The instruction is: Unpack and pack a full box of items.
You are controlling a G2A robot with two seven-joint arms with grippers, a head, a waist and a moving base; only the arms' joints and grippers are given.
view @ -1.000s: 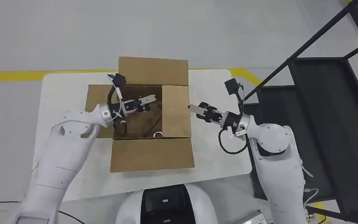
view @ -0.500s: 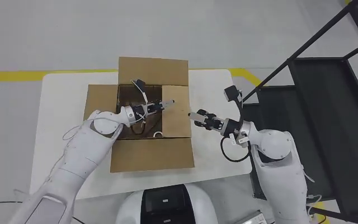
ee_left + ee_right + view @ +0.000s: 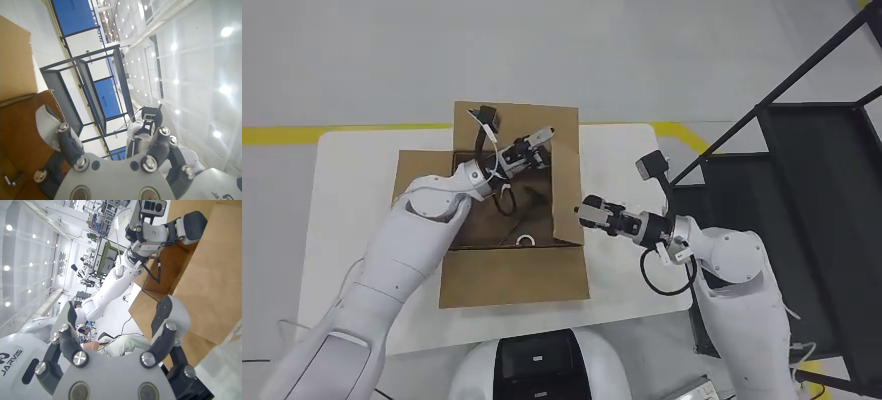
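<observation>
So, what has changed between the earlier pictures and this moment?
The left gripper moved from over the middle of the box to its far right corner. The right flap, lying flat before, now stands nearly upright. The right gripper shifted a little toward the robot, beside that flap's outer face. Both grippers remain open; box and table did not move.

Grey floor (image 3: 662,60) with a yellow tape line (image 3: 342,133) running behind the white table (image 3: 352,220), black metal rack (image 3: 812,150) just beside the table's right end, blue wall panels (image 3: 75,17) farther off, green cabinet (image 3: 106,253) across the hall, rows of round ceiling lights (image 3: 226,31) glaring overhead.
</observation>
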